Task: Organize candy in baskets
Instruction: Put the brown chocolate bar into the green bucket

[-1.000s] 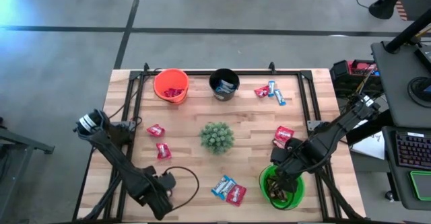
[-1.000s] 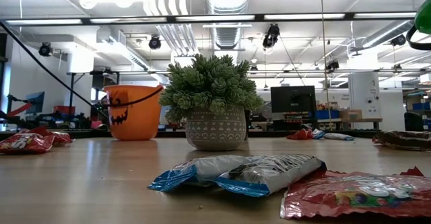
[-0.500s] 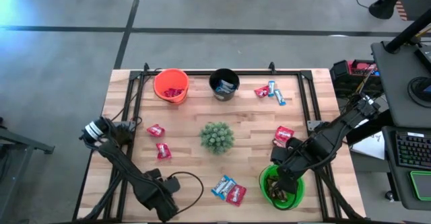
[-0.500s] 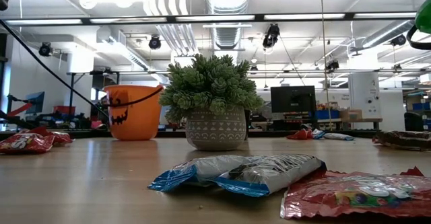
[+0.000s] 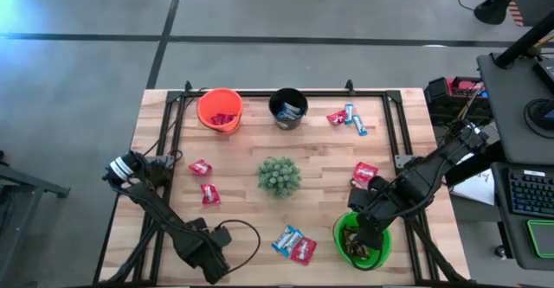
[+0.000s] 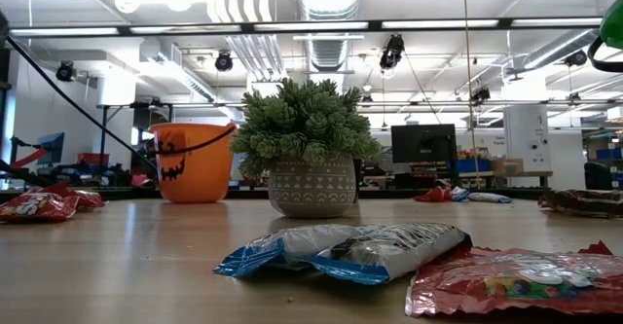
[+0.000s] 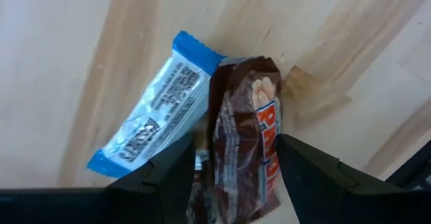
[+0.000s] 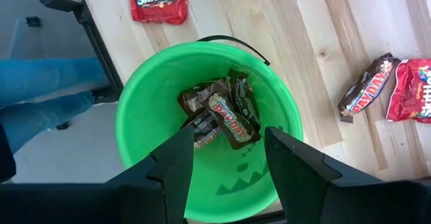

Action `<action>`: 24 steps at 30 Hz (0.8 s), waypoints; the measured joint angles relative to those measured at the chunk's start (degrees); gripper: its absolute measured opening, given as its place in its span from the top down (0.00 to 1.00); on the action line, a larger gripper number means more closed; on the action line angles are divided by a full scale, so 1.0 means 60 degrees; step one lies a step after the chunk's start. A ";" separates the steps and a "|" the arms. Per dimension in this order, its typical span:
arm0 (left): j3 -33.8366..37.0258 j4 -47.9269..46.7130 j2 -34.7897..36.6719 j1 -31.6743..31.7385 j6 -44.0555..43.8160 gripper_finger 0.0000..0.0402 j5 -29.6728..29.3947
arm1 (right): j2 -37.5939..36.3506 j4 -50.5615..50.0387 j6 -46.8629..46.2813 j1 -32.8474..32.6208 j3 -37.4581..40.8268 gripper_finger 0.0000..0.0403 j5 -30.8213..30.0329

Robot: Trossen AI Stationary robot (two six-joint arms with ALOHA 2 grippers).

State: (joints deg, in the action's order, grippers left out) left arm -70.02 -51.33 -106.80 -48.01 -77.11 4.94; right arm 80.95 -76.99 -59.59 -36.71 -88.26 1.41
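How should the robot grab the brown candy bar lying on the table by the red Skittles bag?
Come straight down and pinch the brown candy bar across its narrow middle, a finger on each long edge, because it lies flat, long and thin. Probably favour its free end; the red Skittles bag crowds the other.

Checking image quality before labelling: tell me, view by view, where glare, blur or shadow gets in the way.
High view: blue-white glare in the top left corner, table evenly lit. Low view: bright ceiling lights; the near blue-and-silver candy is soft, the potted plant sharper. Left wrist view: the brown candy bar between the fingers is blurred. Right wrist view: crisp, with the gripper's shadow inside the green bucket.
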 joint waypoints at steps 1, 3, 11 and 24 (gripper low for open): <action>0.0088 0.0137 0.0000 0.0000 -0.0041 0.52 0.0020 | 0.0000 -0.0014 0.0000 0.0000 -0.0028 0.57 0.0000; 0.0173 0.0299 0.0000 0.0000 -0.0063 0.52 0.0023 | 0.0000 -0.0012 0.0000 0.0000 -0.0084 0.57 0.0000; 0.0046 0.0278 0.0000 0.0000 0.0194 0.66 0.0084 | 0.0000 -0.0046 0.0039 0.0000 -0.0249 0.57 -0.0004; -0.0877 0.0020 0.0000 -0.0007 0.0872 0.98 0.0355 | 0.0004 -0.0051 0.0440 0.0000 -0.0264 0.57 -0.0004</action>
State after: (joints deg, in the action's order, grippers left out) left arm -75.28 -51.21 -106.80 -48.05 -71.88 7.07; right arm 80.97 -77.30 -56.95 -36.71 -89.84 1.39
